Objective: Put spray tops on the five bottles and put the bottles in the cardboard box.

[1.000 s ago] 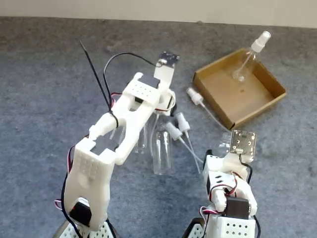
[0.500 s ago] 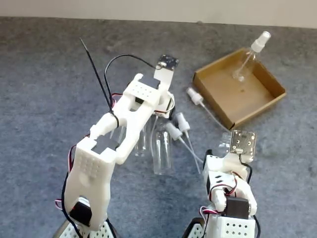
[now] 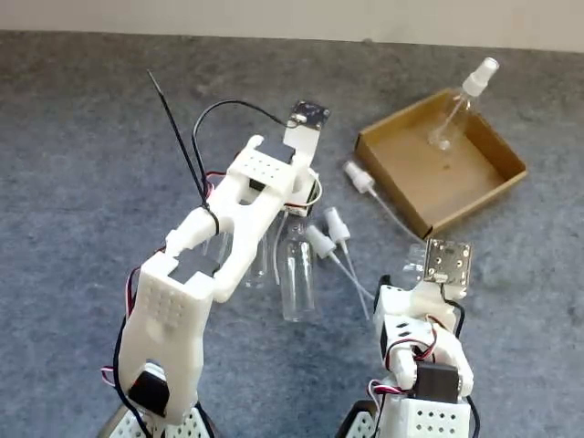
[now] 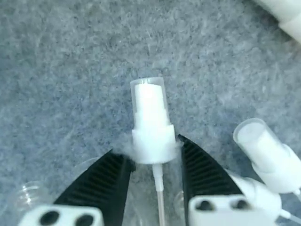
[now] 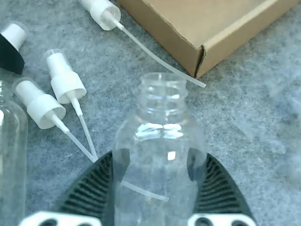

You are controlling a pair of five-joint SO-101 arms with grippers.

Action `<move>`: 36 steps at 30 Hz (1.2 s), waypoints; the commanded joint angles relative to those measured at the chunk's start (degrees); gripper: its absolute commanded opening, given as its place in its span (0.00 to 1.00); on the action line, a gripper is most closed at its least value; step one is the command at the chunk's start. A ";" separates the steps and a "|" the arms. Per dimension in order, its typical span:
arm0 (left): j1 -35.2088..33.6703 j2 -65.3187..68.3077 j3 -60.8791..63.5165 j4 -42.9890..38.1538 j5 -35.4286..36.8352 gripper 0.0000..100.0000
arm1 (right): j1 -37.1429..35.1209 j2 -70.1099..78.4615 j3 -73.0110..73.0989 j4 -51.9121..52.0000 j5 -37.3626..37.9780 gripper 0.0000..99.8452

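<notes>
Left wrist view: white cylindrical spray top (image 4: 151,127)

The right arm's black ribbed jaws close on either side of a clear bottle (image 5: 159,141), its neck open and uncapped. Just beyond it is a corner of the cardboard box (image 5: 162,35). A spray top (image 5: 99,10) lies beside the box wall, with its dip tube trailing past the corner. Two more spray tops (image 5: 66,77) (image 5: 35,107) lie side by side on the grey surface (image 5: 263,127), beside a second clear bottle (image 5: 9,141).
</notes>
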 commanded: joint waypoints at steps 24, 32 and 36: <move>-0.84 -0.92 -7.78 8.00 -6.24 0.33 | 0.48 -0.22 -0.13 -1.19 -0.09 0.09; -2.68 -0.92 -7.87 3.96 -6.24 0.28 | 0.48 -0.22 -0.13 -1.19 -0.09 0.09; -2.86 -0.84 -7.78 1.32 -6.33 0.22 | 0.40 -0.22 -0.13 -1.19 -0.09 0.09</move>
